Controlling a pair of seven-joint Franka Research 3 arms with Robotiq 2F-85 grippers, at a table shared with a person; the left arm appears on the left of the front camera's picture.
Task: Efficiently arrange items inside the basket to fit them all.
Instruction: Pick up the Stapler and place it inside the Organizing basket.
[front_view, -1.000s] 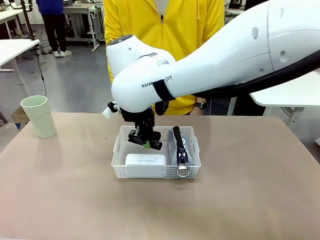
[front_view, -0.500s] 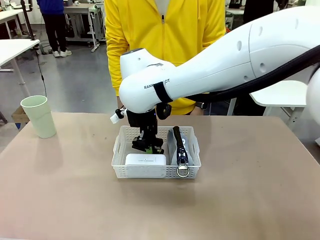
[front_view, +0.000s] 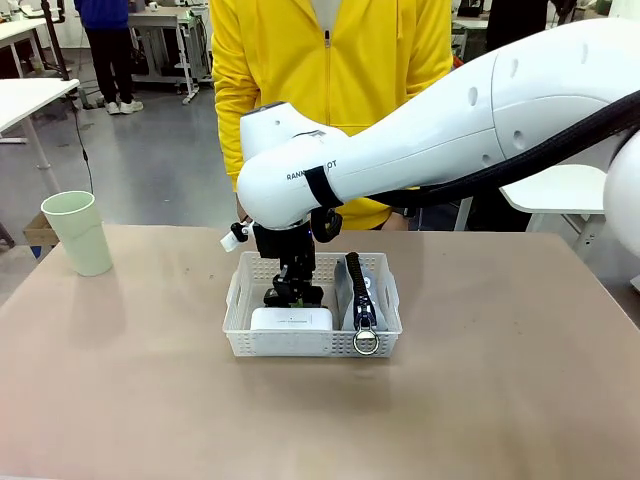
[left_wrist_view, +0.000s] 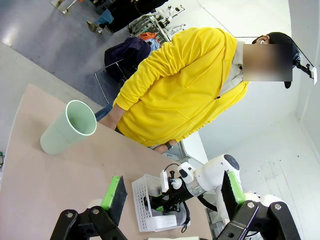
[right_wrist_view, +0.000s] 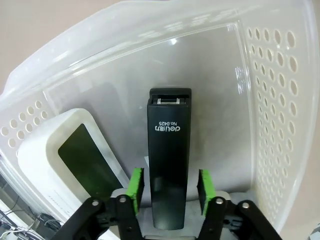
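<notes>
Three of the four items now sit in the basket (front_view: 233, 300). Far left, the pale green cup (front_view: 78, 232) stands upright on the tabletop (front_view: 150, 400), well apart from the basket, so it is not yet packed. The left gripper (left_wrist_view: 173, 192) hangs wide open and empty. Inside the basket, the white box (front_view: 291, 320) lies along the near wall. Just behind it the black stapler (right_wrist_view: 169, 170) has come down onto the floor. The right gripper (right_wrist_view: 169, 187), clamped a second ago, has parted a little: slim gaps show beside both pads (right_wrist_view: 136, 187), so I judge the stapler released. It lies flat, its long axis parallel to the perforated wall (right_wrist_view: 280, 100), mouth pointing away from the gripper. At the right end rests the grey pouch (front_view: 362, 300).
</notes>
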